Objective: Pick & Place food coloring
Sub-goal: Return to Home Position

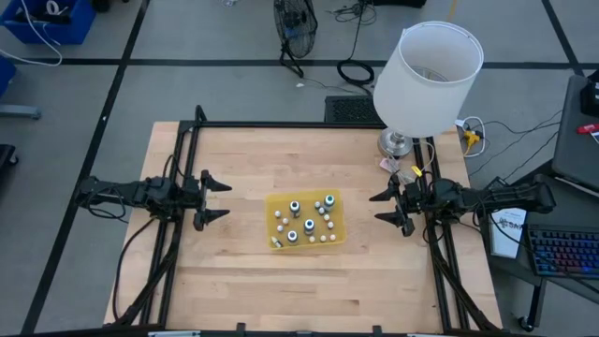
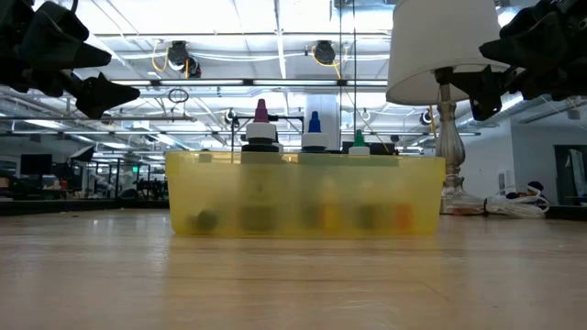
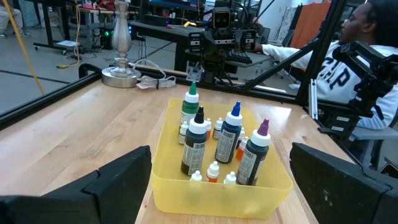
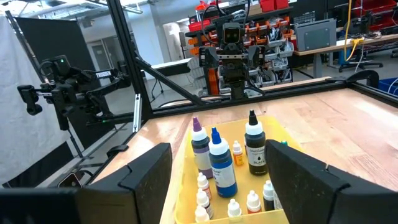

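Two arms sit at opposite sides of the wooden table (image 1: pixel 225 281). At mid-left of the high view the left gripper (image 1: pixel 227 199) hangs over bare wood, its fingers spread wide with nothing between them. At the frame's centre stands the yellow container (image 1: pixel 269 225), and in it four tall food coloring bottles (image 3: pixel 229 134) stand upright, with small pale-capped droppers crowded round their bases. In the low view a violet tip (image 2: pixel 261 111), a blue tip (image 2: pixel 315 120) and a green tip (image 2: pixel 359 138) rise above its rim, left to right. At mid-right the right gripper (image 1: pixel 374 208) is only part open and empty, below the lamp (image 1: pixel 426 70).

The bottles look like light plastic with slightly yielding walls and slick labels. Tall and narrow, they would probably tip easily. Packed this closely, each seems best pinched at its neck or cap from above.
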